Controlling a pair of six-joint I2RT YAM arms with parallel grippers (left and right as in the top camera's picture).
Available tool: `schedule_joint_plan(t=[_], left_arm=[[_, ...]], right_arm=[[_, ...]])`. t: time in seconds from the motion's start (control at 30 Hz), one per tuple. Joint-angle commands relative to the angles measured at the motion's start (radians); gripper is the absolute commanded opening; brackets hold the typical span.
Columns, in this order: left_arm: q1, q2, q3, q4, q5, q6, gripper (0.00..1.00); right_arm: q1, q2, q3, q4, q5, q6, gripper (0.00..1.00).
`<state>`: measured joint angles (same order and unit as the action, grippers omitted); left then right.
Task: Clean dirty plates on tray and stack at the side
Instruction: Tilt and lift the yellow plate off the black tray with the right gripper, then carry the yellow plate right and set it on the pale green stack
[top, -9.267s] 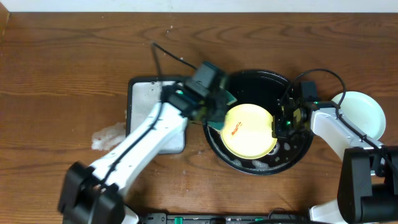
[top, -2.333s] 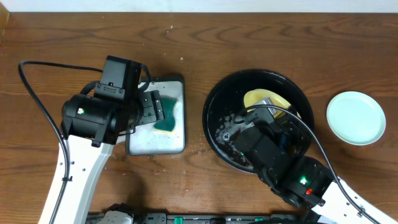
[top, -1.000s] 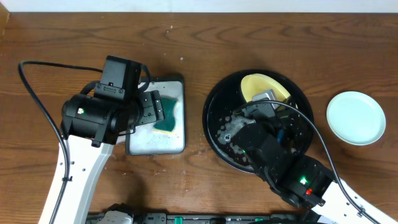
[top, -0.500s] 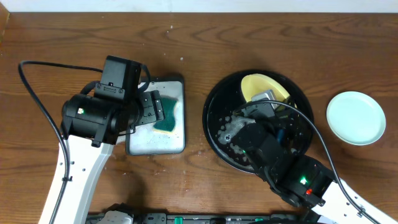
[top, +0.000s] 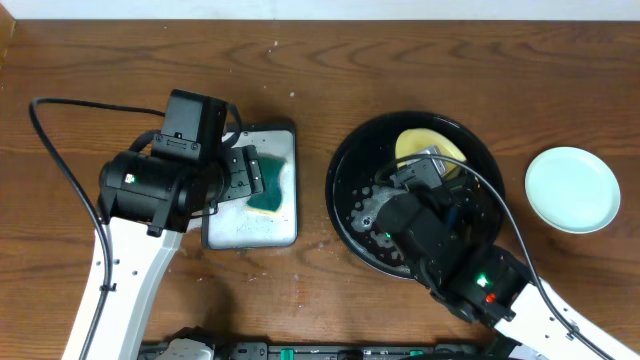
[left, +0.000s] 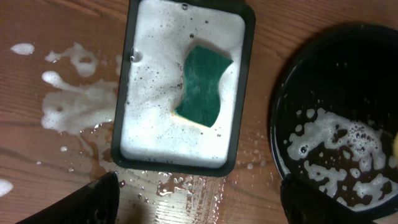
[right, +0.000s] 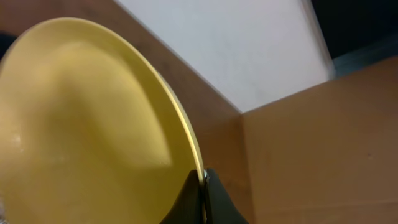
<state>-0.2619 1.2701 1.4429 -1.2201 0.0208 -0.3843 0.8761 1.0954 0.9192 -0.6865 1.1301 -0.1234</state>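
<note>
My right gripper (top: 435, 162) is shut on the rim of the yellow plate (top: 430, 145) and holds it tilted above the far side of the black tray (top: 345, 190). In the right wrist view the fingertips (right: 203, 186) pinch the yellow plate (right: 93, 124) at its edge, and the face that shows looks clean. A pale mint-green plate (top: 572, 188) lies on the table right of the tray. My left gripper (top: 245, 178) hangs open over the white sponge dish (top: 230, 225), nothing between its fingers (left: 81, 202).
A green sponge (left: 202, 93) lies in the foamy sponge dish (left: 180, 143). Foam and water are spilled on the wood (left: 74, 106) left of and in front of the dish. Suds lie in the tray bottom (left: 339, 149).
The right arm has risen and the yellow plate in it has turned, looking narrower from above. The left arm has moved left and up, and the sponge it held now lies in the dish.
</note>
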Motion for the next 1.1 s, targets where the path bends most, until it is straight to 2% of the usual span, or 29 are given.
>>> schedule_joint_plan(t=[0.0, 0.1, 0.17, 0.23, 0.37, 0.6, 0.77, 0.87, 1.07], left_arm=[[0.002, -0.002, 0.001, -0.002, -0.002, 0.010, 0.83], [0.002, -0.002, 0.001, -0.002, -0.002, 0.010, 0.83], [0.002, -0.002, 0.001, -0.002, -0.002, 0.010, 0.83], [0.002, -0.002, 0.001, -0.002, -0.002, 0.010, 0.83], [0.002, -0.002, 0.001, -0.002, -0.002, 0.010, 0.83], [0.002, -0.002, 0.001, -0.002, -0.002, 0.010, 0.83], [0.002, -0.002, 0.001, -0.002, -0.002, 0.010, 0.83], [0.002, -0.002, 0.001, -0.002, -0.002, 0.010, 0.83], [0.002, -0.002, 0.001, -0.002, -0.002, 0.010, 0.83]], right_arm=[[-0.064, 0.011, 0.020, -0.047, -0.128, 0.269, 0.01], [-0.185, 0.013, 0.019, -0.107, -0.414, 0.462, 0.01], [-0.289, 0.018, 0.019, -0.121, -0.569, 0.510, 0.01], [-0.423, 0.017, 0.020, -0.112, -0.716, 0.511, 0.01], [-0.663, 0.016, 0.021, -0.101, -0.883, 0.489, 0.01], [-1.189, 0.056, 0.021, 0.003, -1.226, 0.485, 0.01], [-1.471, 0.175, 0.021, 0.109, -1.270, 0.584, 0.01], [-1.565, 0.264, 0.021, 0.148, -1.270, 0.609, 0.01], [-1.656, 0.426, 0.021, 0.153, -1.233, 0.589, 0.01]])
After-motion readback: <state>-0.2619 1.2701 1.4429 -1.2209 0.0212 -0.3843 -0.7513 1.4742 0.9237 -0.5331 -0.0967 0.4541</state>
